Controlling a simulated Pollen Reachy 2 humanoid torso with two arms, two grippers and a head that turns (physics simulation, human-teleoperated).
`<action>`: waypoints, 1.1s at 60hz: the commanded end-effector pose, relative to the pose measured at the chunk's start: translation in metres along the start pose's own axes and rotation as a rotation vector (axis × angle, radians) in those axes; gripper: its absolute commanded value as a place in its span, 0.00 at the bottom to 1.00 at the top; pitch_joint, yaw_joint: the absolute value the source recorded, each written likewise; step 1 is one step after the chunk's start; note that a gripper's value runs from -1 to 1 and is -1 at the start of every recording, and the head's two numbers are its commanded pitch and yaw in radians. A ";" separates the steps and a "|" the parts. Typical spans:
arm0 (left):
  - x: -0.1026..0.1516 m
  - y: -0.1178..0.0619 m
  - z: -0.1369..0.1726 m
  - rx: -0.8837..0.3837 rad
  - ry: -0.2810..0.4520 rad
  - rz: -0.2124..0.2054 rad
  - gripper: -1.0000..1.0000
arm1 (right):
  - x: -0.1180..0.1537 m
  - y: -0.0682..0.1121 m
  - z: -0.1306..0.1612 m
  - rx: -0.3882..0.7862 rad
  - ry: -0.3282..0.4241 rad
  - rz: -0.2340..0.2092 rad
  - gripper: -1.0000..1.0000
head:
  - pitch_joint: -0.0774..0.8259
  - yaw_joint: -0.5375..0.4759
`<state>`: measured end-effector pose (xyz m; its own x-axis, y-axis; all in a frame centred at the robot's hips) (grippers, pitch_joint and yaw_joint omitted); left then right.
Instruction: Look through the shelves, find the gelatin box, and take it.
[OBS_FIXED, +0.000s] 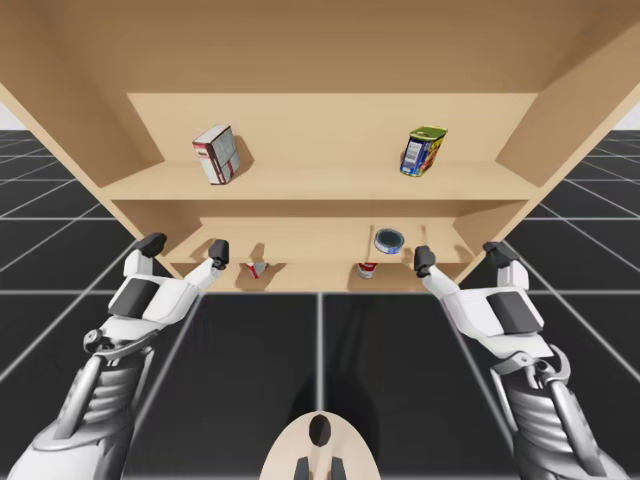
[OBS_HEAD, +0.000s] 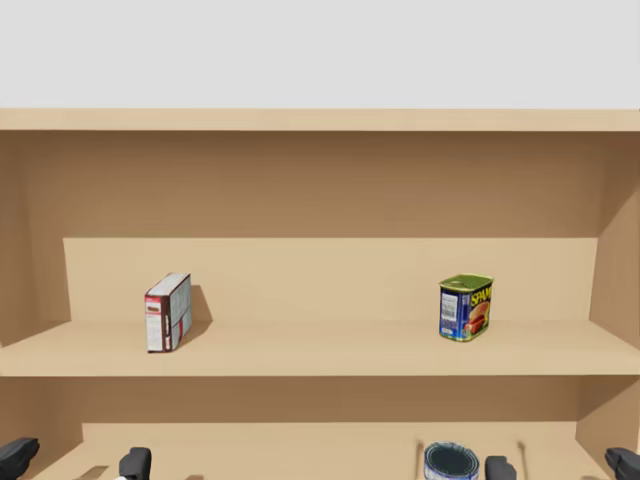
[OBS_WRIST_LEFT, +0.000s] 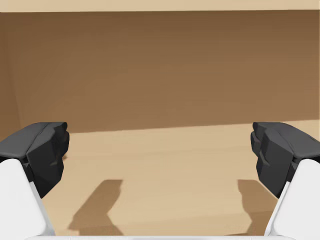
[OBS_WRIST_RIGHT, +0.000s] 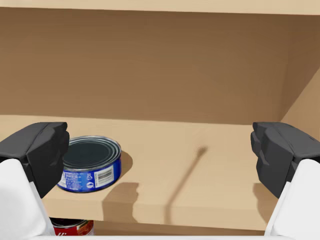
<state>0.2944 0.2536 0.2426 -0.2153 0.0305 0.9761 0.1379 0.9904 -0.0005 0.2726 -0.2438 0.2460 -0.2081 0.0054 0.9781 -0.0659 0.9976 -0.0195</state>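
Note:
A small red, white and grey box stands upright at the left of the upper shelf. My left gripper is open at the front edge of the shelf below, under the box, facing bare shelf board. My right gripper is open too, at the same shelf's right end, with nothing between its fingers. A flat blue can lies just ahead of it, by one finger.
A blue, yellow and green can stands at the right of the upper shelf. Under the lower shelf board sit a red and white can and a small red and white thing. Side walls close in the shelves.

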 end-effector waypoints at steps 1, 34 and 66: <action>0.000 0.000 0.000 0.001 -0.002 -0.002 0.00 | -0.001 0.003 0.001 -0.027 -0.006 -0.031 0.00 | 0.09 0.52; 0.001 0.000 0.002 -0.010 -0.020 -0.009 0.00 | -0.002 0.003 0.000 -0.011 0.019 -0.028 0.00 | 0.48 0.55; 0.005 -0.007 0.006 -0.033 -0.018 0.013 0.00 | -0.005 0.006 0.000 -0.006 0.032 -0.024 0.00 | 0.72 0.76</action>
<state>0.2897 0.2511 0.2455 -0.2336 0.0356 0.9717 0.1576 0.9875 0.0017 0.2738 -0.2405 0.2432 -0.1799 -0.0062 0.9837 -0.0632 0.9980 -0.0052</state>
